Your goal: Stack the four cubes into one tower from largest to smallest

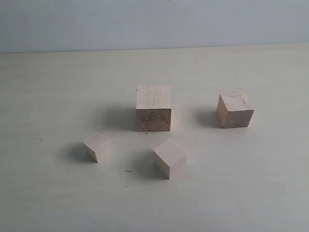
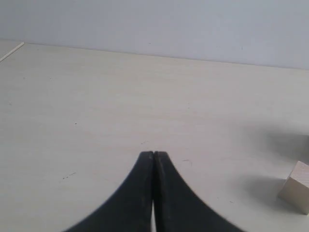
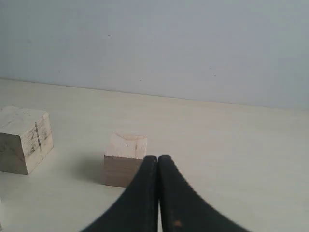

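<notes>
Four pale wooden cubes stand apart on the table in the exterior view. The largest cube (image 1: 153,108), with dark grain smudges on its front face, is in the middle. The second largest (image 1: 235,109) is to its right, a smaller one (image 1: 170,158) is in front, and the smallest (image 1: 97,146) is at front left. No tower stands. Neither arm shows in the exterior view. My left gripper (image 2: 153,153) is shut on nothing above bare table, with one cube (image 2: 297,187) at the frame's edge. My right gripper (image 3: 158,157) is shut and empty, short of the second largest cube (image 3: 124,159); the largest (image 3: 24,139) is beside it.
The pale tabletop (image 1: 58,193) runs back to a plain light blue-grey wall (image 1: 154,19). A thin table edge line (image 2: 12,52) shows in one corner of the left wrist view. Nothing else stands on the table.
</notes>
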Robot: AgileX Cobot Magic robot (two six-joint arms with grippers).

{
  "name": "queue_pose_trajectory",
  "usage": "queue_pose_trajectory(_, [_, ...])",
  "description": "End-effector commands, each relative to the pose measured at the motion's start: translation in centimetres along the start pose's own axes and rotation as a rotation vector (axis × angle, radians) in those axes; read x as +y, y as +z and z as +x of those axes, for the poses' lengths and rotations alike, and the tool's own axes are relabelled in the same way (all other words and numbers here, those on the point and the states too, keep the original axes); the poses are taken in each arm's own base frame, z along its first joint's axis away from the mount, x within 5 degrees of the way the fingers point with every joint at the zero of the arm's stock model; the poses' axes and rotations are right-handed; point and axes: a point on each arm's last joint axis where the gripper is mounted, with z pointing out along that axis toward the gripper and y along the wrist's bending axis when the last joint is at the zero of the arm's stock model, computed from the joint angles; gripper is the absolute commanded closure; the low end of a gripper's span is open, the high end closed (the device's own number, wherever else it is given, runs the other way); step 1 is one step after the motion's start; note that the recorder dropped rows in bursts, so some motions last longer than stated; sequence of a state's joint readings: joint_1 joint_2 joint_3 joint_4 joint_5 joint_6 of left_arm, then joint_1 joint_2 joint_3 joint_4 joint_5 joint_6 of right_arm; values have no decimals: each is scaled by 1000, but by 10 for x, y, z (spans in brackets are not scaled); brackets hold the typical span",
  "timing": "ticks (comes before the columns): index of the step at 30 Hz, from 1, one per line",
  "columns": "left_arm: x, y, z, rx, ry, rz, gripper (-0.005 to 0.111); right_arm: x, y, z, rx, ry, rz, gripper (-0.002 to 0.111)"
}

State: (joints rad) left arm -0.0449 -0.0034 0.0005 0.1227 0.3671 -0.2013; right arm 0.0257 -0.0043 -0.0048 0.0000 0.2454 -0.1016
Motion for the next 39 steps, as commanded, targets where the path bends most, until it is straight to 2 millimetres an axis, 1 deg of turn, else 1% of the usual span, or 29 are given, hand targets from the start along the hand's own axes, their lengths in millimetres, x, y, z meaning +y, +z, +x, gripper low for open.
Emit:
queue_pose_trajectory(1, [0,0,-1,-6,-4,8,107,0,1,2,8,-25,2,108])
queue_pose_trajectory(5, [0,0,-1,-6,-4,8,107,0,1,1,-1,-25,3,108])
queue_pose_trajectory(7, [0,0,-1,-6,-4,8,107,-1,1,-4,-54,-16,7,108])
queue_pose_trajectory(9, [0,0,-1,-6,-4,8,107,-1,0,-13,-150,48,7,108])
queue_pose_trajectory(10, [0,0,-1,-6,-4,8,107,-1,-1,-16,-192,106,4,108])
queue_pose_trajectory(12, [0,0,-1,-6,-4,8,107,-4,-4,-27,-317,350,-5,108])
queue_pose_trajectory(13, [0,0,-1,-6,-4,8,107,-7,-5,-31,-374,507,-12,108])
queue_pose_trajectory(14, [0,0,-1,-6,-4,8,107,-8,-6,-32,-393,568,-16,108])
queue_pose_trajectory(15, [0,0,-1,-6,-4,8,107,-11,-7,-35,-435,683,-23,108])
queue_pose_trajectory(16, [0,0,-1,-6,-4,8,107,-15,-11,-41,-520,787,-25,108])
queue_pose_trajectory(17, [0,0,-1,-6,-4,8,107,-23,-20,-52,-710,901,-41,108])
queue_pose_trajectory(18, [0,0,-1,-6,-4,8,107,-26,-32,-70,-863,915,-86,108])
queue_pose_trajectory(19, [0,0,-1,-6,-4,8,107,-26,-38,-83,-913,901,-120,108])
queue_pose_trajectory(21, [0,0,-1,-6,-4,8,107,-22,-46,-120,-940,780,-177,108])
queue_pose_trajectory(22, [0,0,-1,-6,-4,8,107,-18,-47,-148,-939,663,-206,108])
queue_pose_trajectory(23, [0,0,-1,-6,-4,8,107,-12,-46,-180,-928,493,-234,108])
queue_pose_trajectory(25, [0,0,-1,-6,-4,8,107,-7,-27,-204,-826,315,-224,108])
queue_pose_trajectory(27, [0,0,-1,-6,-4,8,107,-8,16,-220,-601,139,-155,108])
queue_pose_trajectory(28, [0,0,-1,-6,-4,8,107,-12,55,-212,-389,78,-89,108])
queue_pose_trajectory(29, [0,0,-1,-6,-4,8,107,-17,98,-191,-137,64,-14,108])
queue_pose_trajectory(30, [0,0,-1,-6,-4,8,107,-20,121,-176,-3,72,20,108])
queue_pose_trajectory(31, [0,0,-1,-6,-4,8,107,-21,157,-149,216,147,66,108])
queue_pose_trajectory(32, [0,0,-1,-6,-4,8,107,-21,170,-138,300,206,83,108])
queue_pose_trajectory(33, [0,0,-1,-6,-4,8,107,-18,186,-126,438,253,99,108])
queue_pose_trajectory(34, [0,0,-1,-6,-4,8,107,-16,194,-118,557,228,94,108])
queue_pose_trajectory(36, [0,0,-1,-6,-4,8,107,-12,204,-117,718,176,32,108])
queue_pose_trajectory(37, [0,0,-1,-6,-4,8,107,-4,209,-116,870,110,-92,108])
queue_pose_trajectory(38, [0,0,-1,-6,-4,8,107,1,211,-119,928,94,-169,108])
queue_pose_trajectory(39, [0,0,-1,-6,-4,8,107,10,215,-128,982,102,-303,108])
